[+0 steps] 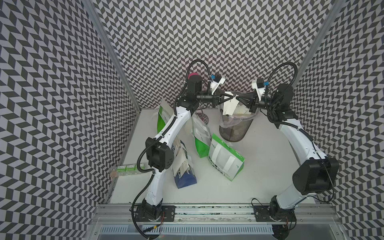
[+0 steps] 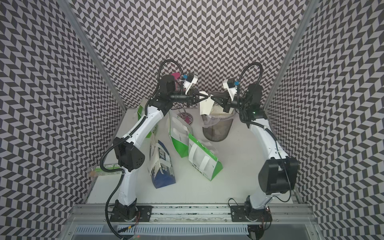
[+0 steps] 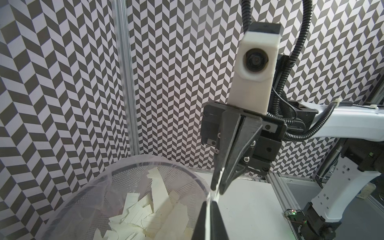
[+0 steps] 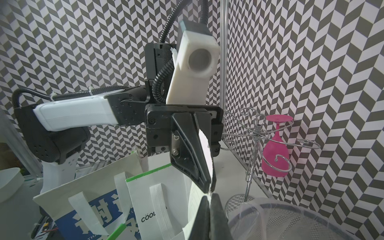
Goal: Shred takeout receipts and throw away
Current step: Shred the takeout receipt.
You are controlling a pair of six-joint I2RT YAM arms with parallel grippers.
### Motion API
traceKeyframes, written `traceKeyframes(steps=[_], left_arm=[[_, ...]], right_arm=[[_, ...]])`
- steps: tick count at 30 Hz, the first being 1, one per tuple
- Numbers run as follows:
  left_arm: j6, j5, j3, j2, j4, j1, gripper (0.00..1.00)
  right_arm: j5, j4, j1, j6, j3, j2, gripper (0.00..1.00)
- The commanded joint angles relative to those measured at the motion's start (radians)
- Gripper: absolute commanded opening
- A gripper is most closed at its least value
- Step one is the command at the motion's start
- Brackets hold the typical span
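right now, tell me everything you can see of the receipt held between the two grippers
The receipt is a thin white paper slip, faintly ruled with lines in the right wrist view, with a ragged edge beside the left gripper. That gripper and the right gripper are both shut on its upper part, tip to tip, holding it in the air. The rest hangs limp, roughly above the rim of the mesh wastebasket. Nothing else appears to touch it.

A robot lab test cell: walls [image 1: 207,41] papered in black-and-white chevrons box in a white table [image 1: 259,166], aluminium posts [image 1: 112,52] stand at the back corners, and a left arm [image 1: 176,122] and right arm [image 1: 297,141] are bolted to a rail [image 1: 207,209] along the front, with cables [image 1: 138,161] looping along them
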Motion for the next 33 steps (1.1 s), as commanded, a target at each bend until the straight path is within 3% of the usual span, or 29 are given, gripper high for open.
traceKeyframes(steps=[1, 18, 21, 28, 33], left_arm=[[-0.017, 0.029, 0.007, -0.003, 0.013, -0.002, 0.05], [-0.001, 0.029, 0.014, 0.005, -0.020, -0.001, 0.09], [0.001, 0.029, 0.014, 0.009, -0.026, -0.004, 0.00], [-0.007, 0.029, 0.026, 0.017, -0.025, -0.005, 0.11], [-0.007, 0.058, 0.026, 0.020, -0.029, -0.005, 0.11]], right_arm=[[-0.021, 0.051, -0.003, 0.009, 0.037, 0.019, 0.00], [-0.047, 0.074, 0.001, 0.031, 0.052, 0.026, 0.00], [-0.039, 0.073, 0.004, 0.030, 0.055, 0.030, 0.00], [0.001, 0.049, 0.012, 0.006, 0.074, 0.042, 0.00], [-0.013, 0.067, 0.014, 0.024, 0.084, 0.052, 0.00]])
